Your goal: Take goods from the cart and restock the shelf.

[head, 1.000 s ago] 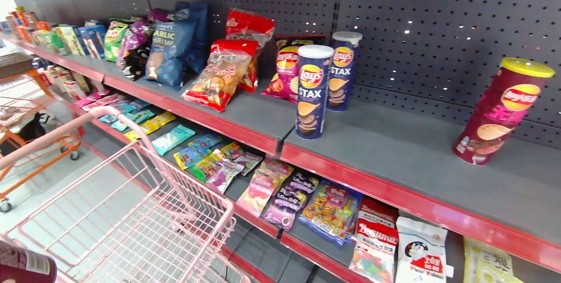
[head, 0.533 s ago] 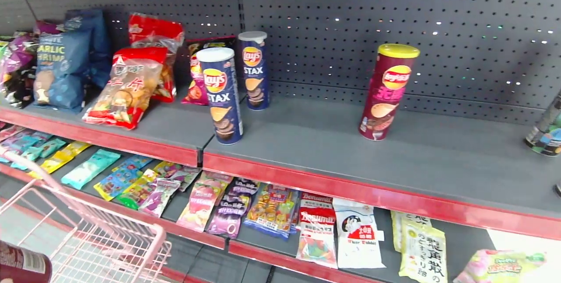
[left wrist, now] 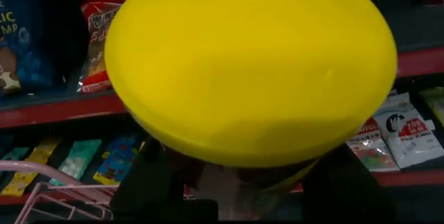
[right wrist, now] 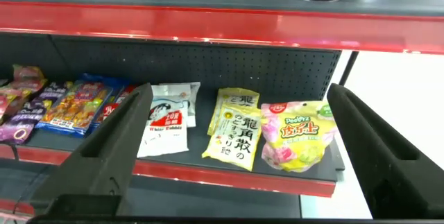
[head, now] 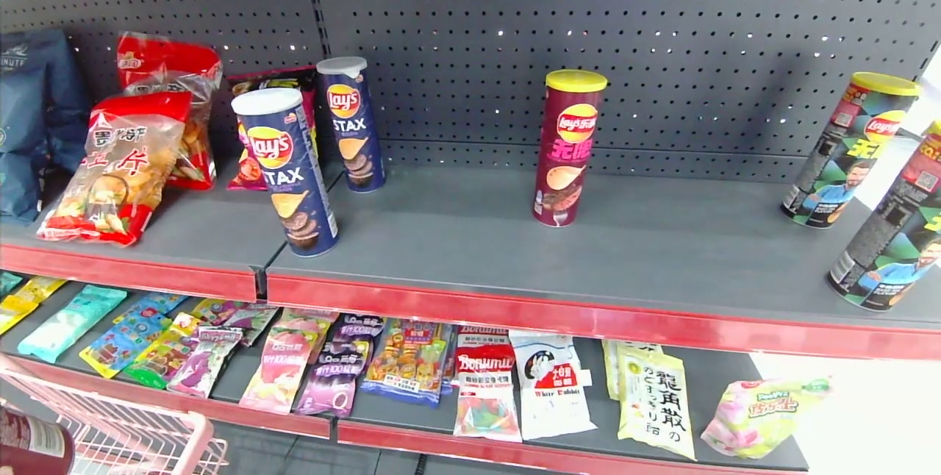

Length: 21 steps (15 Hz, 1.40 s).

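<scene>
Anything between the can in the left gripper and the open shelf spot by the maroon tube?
Nothing visible. The held maroon, yellow-lidded can sits low by the pink wire cart; the grey top shelf is bare between the front blue white-lidded tube and the standing maroon tube. Only the shelf's red front edge lies between.

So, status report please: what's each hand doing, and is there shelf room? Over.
Left end effector shut on yellow-lidded chip can. Right end effector open, empty. Upper shelf bare right of maroon can; nothing blocking.
</scene>
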Available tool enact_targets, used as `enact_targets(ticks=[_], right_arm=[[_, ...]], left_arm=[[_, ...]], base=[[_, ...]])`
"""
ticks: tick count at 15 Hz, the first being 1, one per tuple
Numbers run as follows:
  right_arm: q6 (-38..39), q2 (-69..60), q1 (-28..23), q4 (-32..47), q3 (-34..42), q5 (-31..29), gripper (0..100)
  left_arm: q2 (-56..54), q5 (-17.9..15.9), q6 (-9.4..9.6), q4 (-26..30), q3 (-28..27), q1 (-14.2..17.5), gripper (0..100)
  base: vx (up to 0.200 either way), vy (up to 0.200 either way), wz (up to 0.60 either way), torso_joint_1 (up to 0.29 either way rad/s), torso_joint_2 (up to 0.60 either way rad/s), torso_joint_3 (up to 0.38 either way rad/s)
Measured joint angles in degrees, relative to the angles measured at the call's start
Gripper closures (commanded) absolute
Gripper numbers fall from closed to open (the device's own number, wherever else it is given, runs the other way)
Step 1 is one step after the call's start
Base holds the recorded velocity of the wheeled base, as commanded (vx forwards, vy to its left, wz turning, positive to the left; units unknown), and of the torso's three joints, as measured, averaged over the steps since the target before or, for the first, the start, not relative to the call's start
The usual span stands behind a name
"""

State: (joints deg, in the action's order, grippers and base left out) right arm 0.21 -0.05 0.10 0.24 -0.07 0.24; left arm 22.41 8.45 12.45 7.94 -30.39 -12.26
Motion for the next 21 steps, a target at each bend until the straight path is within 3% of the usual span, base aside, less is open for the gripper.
enact_targets(ticks=[4,9,13,15,17,19,21], right_arm=[[0.0,0.0,0.0,0.0,0.0,0.0,0],[0.0,0.0,0.0,0.0,0.0,0.0,0],[-0.6,0.0,0.0,0.1,0.0,0.2,0],[-0.7,0.0,0.0,0.0,0.0,0.8,0],[0.0,0.2,0.1,-0.1,-1.4,2.8,0],[1.7,2.9,0.4,-0.1,-7.1,5.1,0],[0.5,9.4,1.4,0.0,-15.0,11.5,0]], left_arm=[[0.1,0.0,0.57,0.1,0.3,0.0,100],[-1.2,-0.2,2.88,-0.1,2.8,0.0,100],[-3.6,-2.1,3.01,0.0,3.6,-0.2,100],[-4.4,-5.5,1.37,-0.1,3.1,-0.5,100],[-4.5,-6.6,-2.79,-0.2,2.3,-0.5,100],[-4.4,-6.6,-3.34,-0.1,2.3,-0.5,100],[-3.9,-6.8,-3.78,0.0,2.8,-0.5,100]], base=[[0.200,0.000,0.00,-0.005,0.00,0.004],[0.000,0.000,0.00,0.000,0.00,0.000],[0.000,0.000,0.00,0.000,0.00,0.000],[0.000,0.000,0.00,0.000,0.00,0.000],[0.000,0.000,0.00,0.000,0.00,0.000],[0.000,0.000,0.00,0.000,0.00,0.000],[0.000,0.000,0.00,0.000,0.00,0.000]])
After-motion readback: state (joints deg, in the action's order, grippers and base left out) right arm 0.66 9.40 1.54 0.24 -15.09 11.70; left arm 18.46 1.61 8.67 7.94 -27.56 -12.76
